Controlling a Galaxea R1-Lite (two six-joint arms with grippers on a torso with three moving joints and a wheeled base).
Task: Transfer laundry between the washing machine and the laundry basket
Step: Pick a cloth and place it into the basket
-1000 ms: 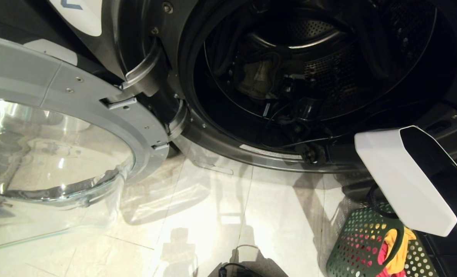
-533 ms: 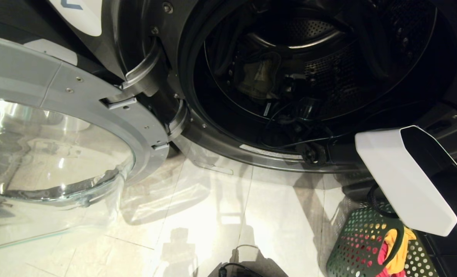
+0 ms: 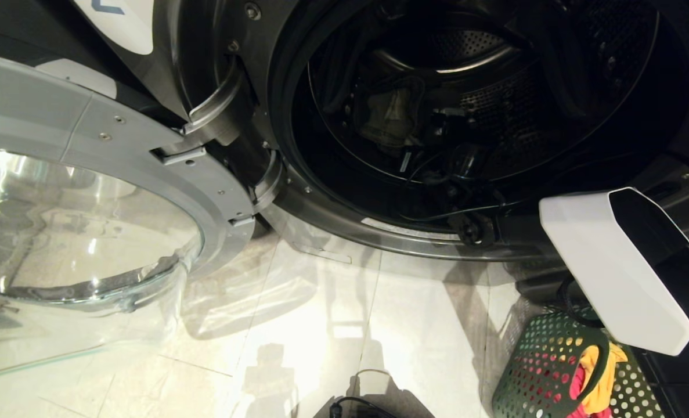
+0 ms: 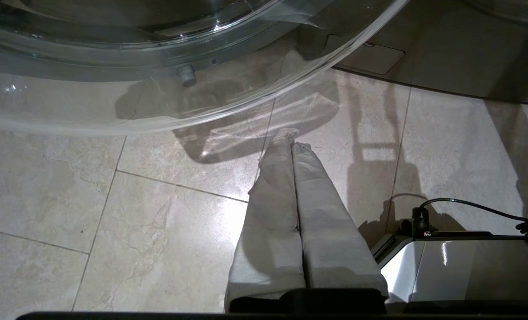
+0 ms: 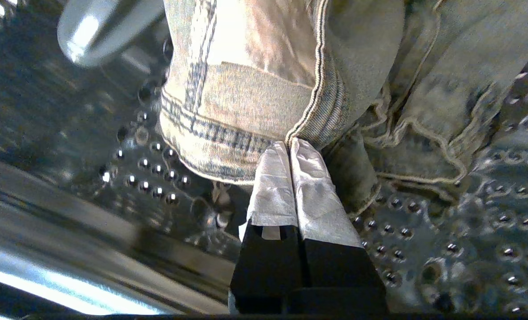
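Pinching the jeans in the drum, right fingers clamped; left fingers closed, empty.

- The washing machine carries a white label at its upper front, cut off by the frame edge; only part of a blue-grey mark shows, too little to read.
- No other text, brand or number is legible anywhere.

Jeans in drum shifted slightly up/right — R arm housing nudged right.
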